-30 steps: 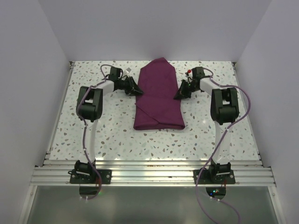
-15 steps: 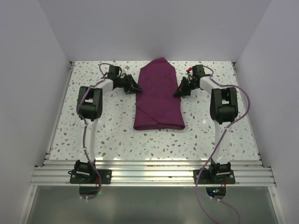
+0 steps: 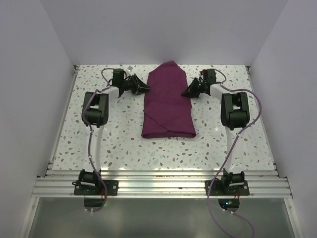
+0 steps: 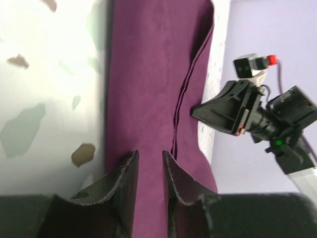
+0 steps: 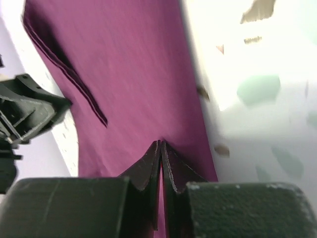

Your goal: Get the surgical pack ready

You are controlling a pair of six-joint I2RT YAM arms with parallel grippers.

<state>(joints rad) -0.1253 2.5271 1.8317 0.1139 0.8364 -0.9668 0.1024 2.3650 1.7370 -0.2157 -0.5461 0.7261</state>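
The surgical pack (image 3: pixel 167 104) is a deep purple cloth folded into a long bundle, lying in the middle of the speckled table with a pointed far end. My left gripper (image 3: pixel 146 88) is at the pack's left edge. In the left wrist view its jaws (image 4: pixel 150 154) stand open with a narrow gap, and the cloth (image 4: pixel 148 74) shows flat through it. My right gripper (image 3: pixel 184 93) is at the pack's right edge. The right wrist view has its jaws (image 5: pixel 161 144) pressed together, tips against the cloth (image 5: pixel 133 74); I cannot tell whether any cloth is pinched.
The speckled table (image 3: pixel 129 148) is walled by pale panels on the left, right and back. A metal rail (image 3: pixel 158 186) with both arm bases runs along the near edge. Both arms' purple cables loop beside the forearms.
Both grippers have shifted toward the far end of the table along the pack's edges. The left jaws have spread a little. The pack lies as before.
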